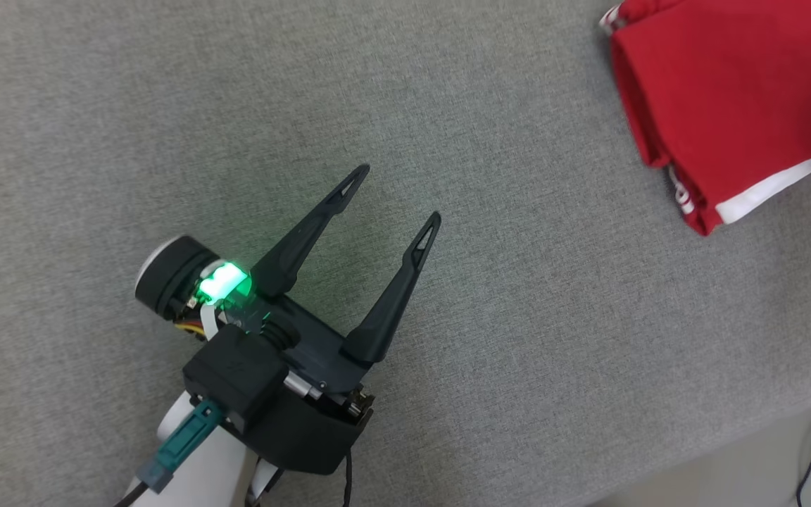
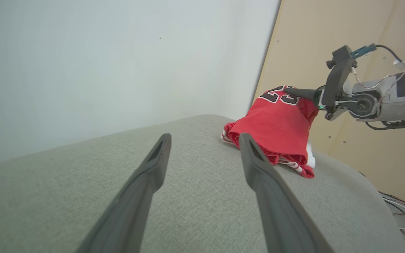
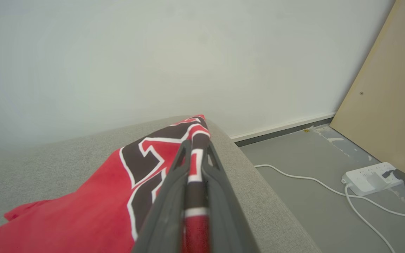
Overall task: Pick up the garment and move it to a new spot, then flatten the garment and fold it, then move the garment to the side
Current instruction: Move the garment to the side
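The garment [image 1: 736, 91] is a red jersey with white trim and black numerals, bunched at the far right of the grey padded table [image 1: 518, 296]. My right gripper [image 3: 195, 147] is shut on a fold of the garment [image 3: 93, 211], with red-and-white cloth pinched between its fingers. From the left wrist, that right gripper [image 2: 288, 92] holds the garment [image 2: 276, 130] lifted at its top, the lower part resting on the table. My left gripper [image 1: 400, 193] hovers open over bare table, well left of the garment, its fingers [image 2: 153, 165] spread with nothing between them.
The table's right edge [image 3: 258, 189] drops to a grey floor with a white power strip [image 3: 371, 177] and cables. A white wall lies behind and a tan wooden panel [image 2: 329, 35] stands to the right. Bare table surrounds my left gripper.
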Controlling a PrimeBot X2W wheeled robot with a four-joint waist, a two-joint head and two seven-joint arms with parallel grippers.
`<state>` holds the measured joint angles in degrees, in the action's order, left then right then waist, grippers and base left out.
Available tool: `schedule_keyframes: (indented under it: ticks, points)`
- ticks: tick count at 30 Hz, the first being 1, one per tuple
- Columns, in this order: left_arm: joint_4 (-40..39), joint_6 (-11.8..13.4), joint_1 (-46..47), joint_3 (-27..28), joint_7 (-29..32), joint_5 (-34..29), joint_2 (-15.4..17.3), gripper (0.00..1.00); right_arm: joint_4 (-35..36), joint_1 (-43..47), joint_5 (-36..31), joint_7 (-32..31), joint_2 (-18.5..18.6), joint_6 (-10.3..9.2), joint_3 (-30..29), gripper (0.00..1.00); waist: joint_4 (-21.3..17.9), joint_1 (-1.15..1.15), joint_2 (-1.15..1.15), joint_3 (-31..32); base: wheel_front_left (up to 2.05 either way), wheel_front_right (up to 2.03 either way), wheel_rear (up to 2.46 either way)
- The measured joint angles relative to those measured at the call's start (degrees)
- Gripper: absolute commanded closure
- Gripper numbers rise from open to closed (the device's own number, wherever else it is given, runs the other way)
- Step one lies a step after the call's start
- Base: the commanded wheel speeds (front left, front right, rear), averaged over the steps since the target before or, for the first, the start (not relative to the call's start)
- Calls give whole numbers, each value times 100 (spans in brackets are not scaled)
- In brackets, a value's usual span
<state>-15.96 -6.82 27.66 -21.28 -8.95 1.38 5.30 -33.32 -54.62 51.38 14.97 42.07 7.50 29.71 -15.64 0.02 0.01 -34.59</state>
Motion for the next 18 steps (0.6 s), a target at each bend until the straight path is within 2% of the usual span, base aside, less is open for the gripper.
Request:
schedule_keyframes:
  ticks: [5,13,14,15,16,17,18]
  points:
    - [-167,-14,228,-147,156,0,68,0,-215,-138,-89,0,37,0,-320,100,-128,-1,0,-197,0,0,0]
    - [-252,-19,343,-314,286,4,148,0,-602,-301,-321,1,36,0,-447,100,-173,-1,0,-371,0,0,0]
    - [-254,-19,361,-325,287,11,155,0,-723,-347,-375,1,25,0,-465,89,-162,-1,0,-383,0,0,0]
    - [-253,-20,384,-341,302,19,155,0,-843,-386,-427,0,7,0,-513,56,-149,-1,0,-390,0,0,0]
    - [-252,-21,404,-356,316,20,159,0,-976,-446,-519,0,-25,0,-616,12,-132,-1,0,-392,0,0,0]
    - [-247,-22,408,-364,319,24,165,0,-1078,-517,-661,0,-43,0,-747,0,-115,-1,0,-391,0,0,0]
    - [-237,-22,407,-368,316,43,170,0,-1143,-602,-824,1,-62,0,-911,0,-98,-1,0,-386,0,0,0]
